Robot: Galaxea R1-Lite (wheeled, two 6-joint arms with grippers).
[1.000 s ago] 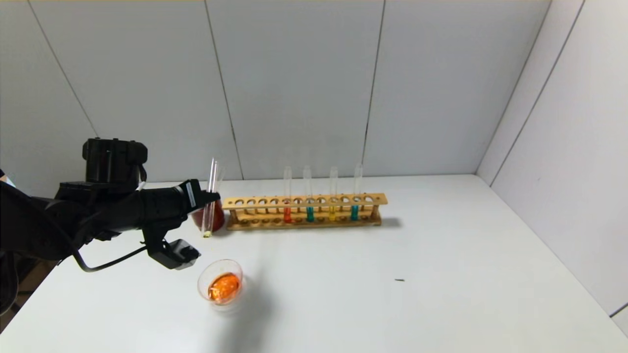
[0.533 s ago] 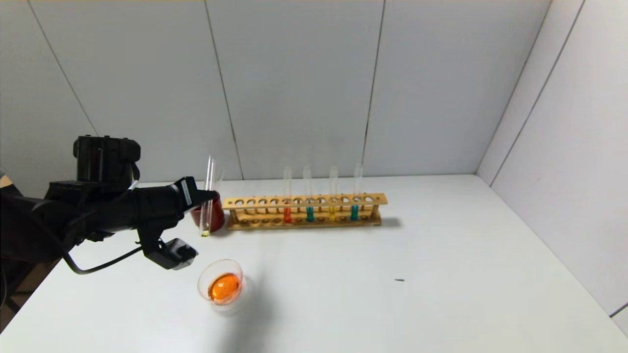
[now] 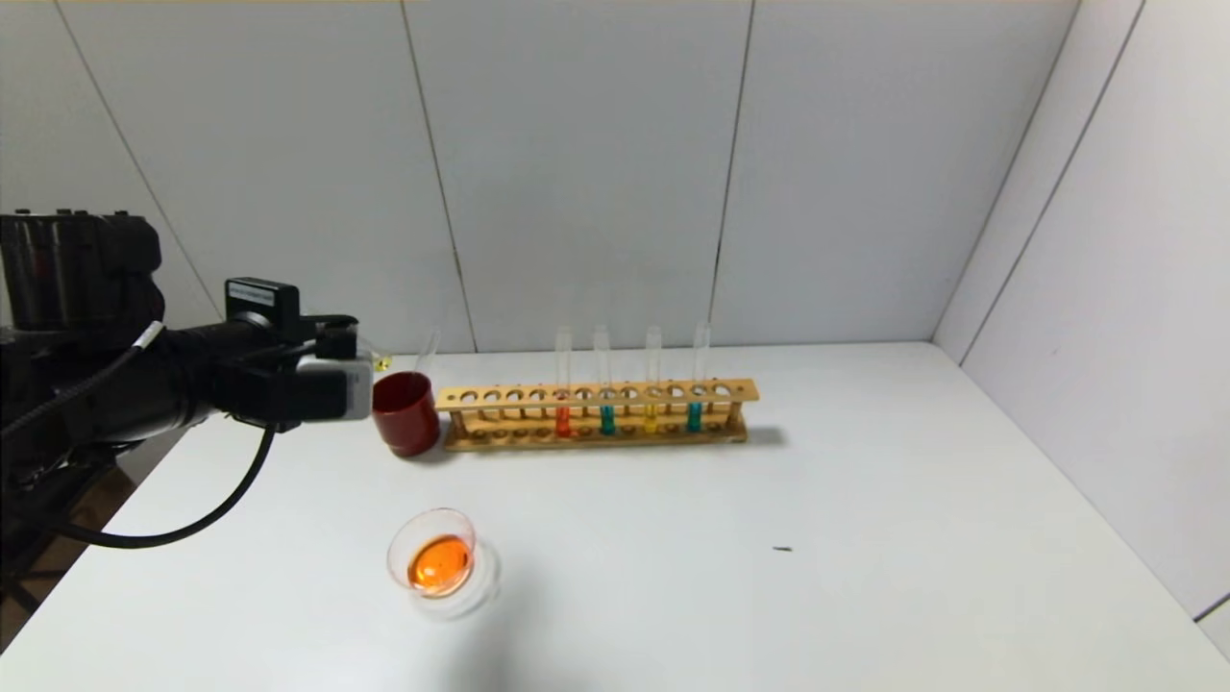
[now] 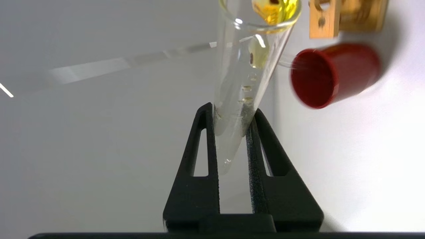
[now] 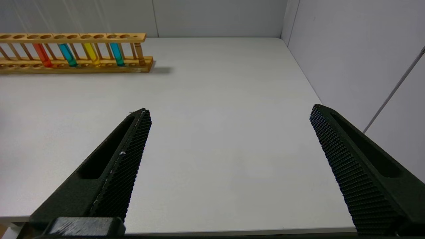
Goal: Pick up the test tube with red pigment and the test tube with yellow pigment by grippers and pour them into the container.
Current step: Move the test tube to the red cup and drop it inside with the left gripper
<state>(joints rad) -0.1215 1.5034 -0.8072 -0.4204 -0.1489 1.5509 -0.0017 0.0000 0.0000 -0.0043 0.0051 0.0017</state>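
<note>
Left wrist view: the left gripper has smooth black jaws clenched on the test tube with yellow pigment, slim clear glass wet with yellow. In the head view the container, a round glass dish of orange liquid, sits nearest, the glossy red cup at its 12 o'clock. The right gripper hangs with ribbed jaws spread wide above the matte white surface.
</note>
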